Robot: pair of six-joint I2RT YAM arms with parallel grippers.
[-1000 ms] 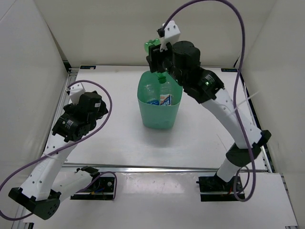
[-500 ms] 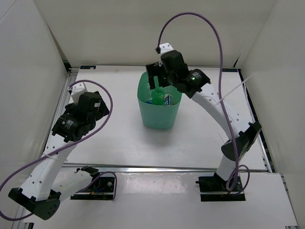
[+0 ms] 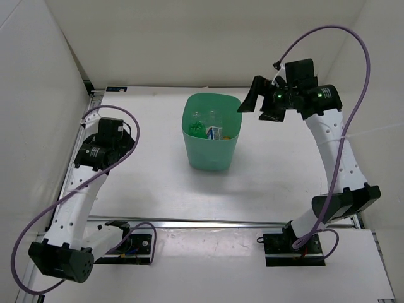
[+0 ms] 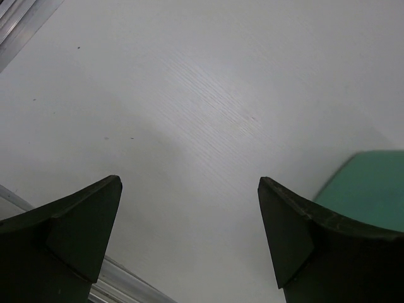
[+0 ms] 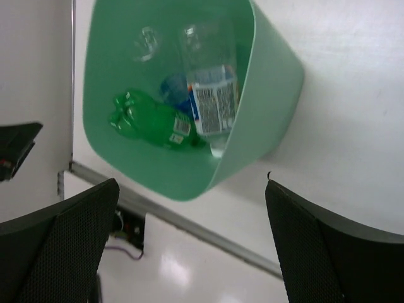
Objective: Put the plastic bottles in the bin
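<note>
The green bottle [image 5: 154, 123], previously gripped above the bin [image 3: 211, 161], has been released and is now found lying inside it. The right gripper [image 3: 257, 107] has been opened and withdrawn to the right of the bin. The left arm [image 3: 76, 196] has been straightened and shifted slightly leftward.

A green bottle [image 5: 150, 124] and a blue-labelled clear bottle [image 5: 212, 95] lie inside the upright mint bin [image 5: 273, 79]
</note>
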